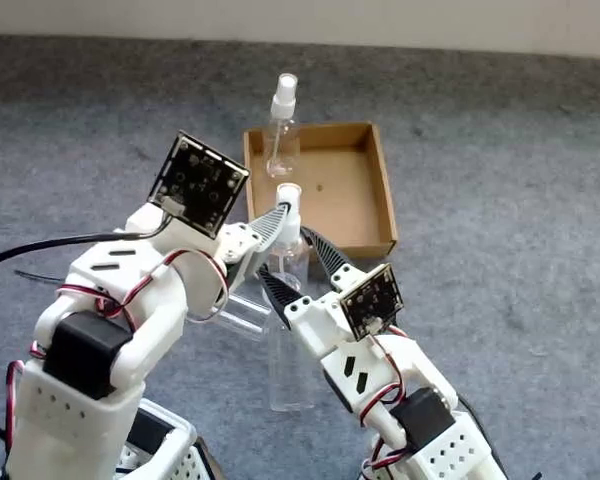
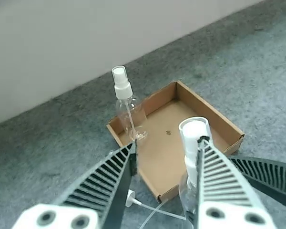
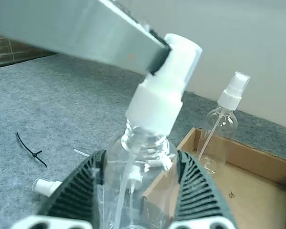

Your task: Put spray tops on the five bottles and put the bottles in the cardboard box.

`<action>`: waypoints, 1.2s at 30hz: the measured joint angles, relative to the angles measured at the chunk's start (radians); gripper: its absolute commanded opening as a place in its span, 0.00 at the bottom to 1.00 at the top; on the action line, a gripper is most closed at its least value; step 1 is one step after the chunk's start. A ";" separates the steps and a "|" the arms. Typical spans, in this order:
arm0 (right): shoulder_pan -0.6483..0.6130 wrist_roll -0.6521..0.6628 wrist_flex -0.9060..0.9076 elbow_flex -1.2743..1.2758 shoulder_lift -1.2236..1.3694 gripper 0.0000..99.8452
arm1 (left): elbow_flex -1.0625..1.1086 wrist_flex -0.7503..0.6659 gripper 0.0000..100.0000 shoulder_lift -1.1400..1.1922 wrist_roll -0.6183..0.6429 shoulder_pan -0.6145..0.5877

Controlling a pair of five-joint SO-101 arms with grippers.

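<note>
My right gripper (image 1: 298, 265) (image 3: 140, 160) is shut on a clear bottle (image 1: 293, 252) (image 3: 133, 167), held upright in front of the cardboard box (image 1: 355, 190) (image 2: 219, 124). A white spray top (image 1: 289, 196) (image 2: 194, 136) (image 3: 164, 93) sits on the bottle's neck. My left gripper (image 1: 280, 215) (image 2: 167, 143) is open above it, and one finger (image 3: 86, 28) touches the spray top's head. A second bottle (image 1: 282, 125) (image 2: 126, 107) (image 3: 221, 121), with its spray top on, stands upright in the box's far left corner.
Two more clear bottles (image 1: 235, 315) (image 1: 290, 370) lie on the grey carpet between the arms. A loose spray top (image 2: 130, 198) (image 3: 45, 186) and a black zip tie (image 3: 31, 150) lie on the carpet.
</note>
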 measured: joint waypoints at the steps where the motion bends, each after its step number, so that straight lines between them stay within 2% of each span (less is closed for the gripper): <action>1: 0.000 0.000 0.000 0.000 0.000 0.00 | 0.002 0.000 0.19 0.000 -0.003 -0.002; 6: 0.000 -0.002 0.000 0.000 0.000 0.00 | -0.005 -0.005 0.19 -0.002 -0.012 -0.005; 16: 0.000 -0.002 0.000 0.000 0.000 0.00 | -0.175 -0.029 0.19 0.072 -0.012 -0.009; 26: -0.002 -0.002 0.000 0.000 0.000 0.00 | -0.175 -0.029 0.19 0.114 -0.012 -0.009; 36: -0.003 0.000 0.000 0.002 0.002 0.00 | -0.124 0.037 0.19 0.101 -0.011 -0.011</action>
